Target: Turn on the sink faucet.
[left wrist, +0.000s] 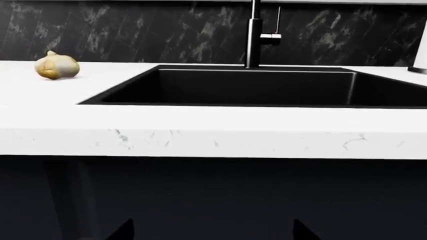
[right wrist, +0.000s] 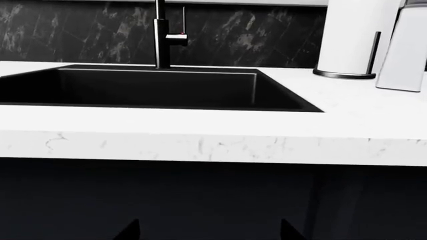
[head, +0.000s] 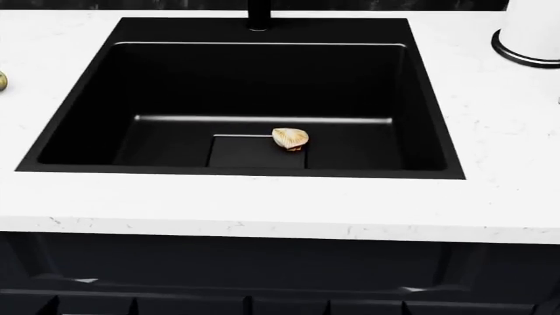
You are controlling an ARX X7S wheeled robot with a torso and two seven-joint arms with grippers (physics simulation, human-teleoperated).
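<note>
The sink faucet [left wrist: 253, 35] is a black upright post behind the sink [left wrist: 253, 87], with a side lever [left wrist: 270, 38]. It also shows in the right wrist view [right wrist: 160, 35], with its lever [right wrist: 176, 38], and only its base shows in the head view [head: 259, 16]. The sink [head: 262, 79] is a deep black basin with a flat drain panel [head: 249, 154]. My left gripper [left wrist: 212, 232] and right gripper [right wrist: 209, 232] are open and empty. Both are low in front of the dark cabinet, below the counter edge and far from the faucet. Only their fingertips show in the head view, at the bottom edge.
A tan ribbed shell-like object [head: 290, 138] lies on the sink floor. A tan bulb [left wrist: 57, 66] sits on the white stone counter [head: 262, 207] left of the sink. A white cylinder with a black base ring [head: 529, 33] stands at the right, with a white upright object [right wrist: 407, 50] beside it.
</note>
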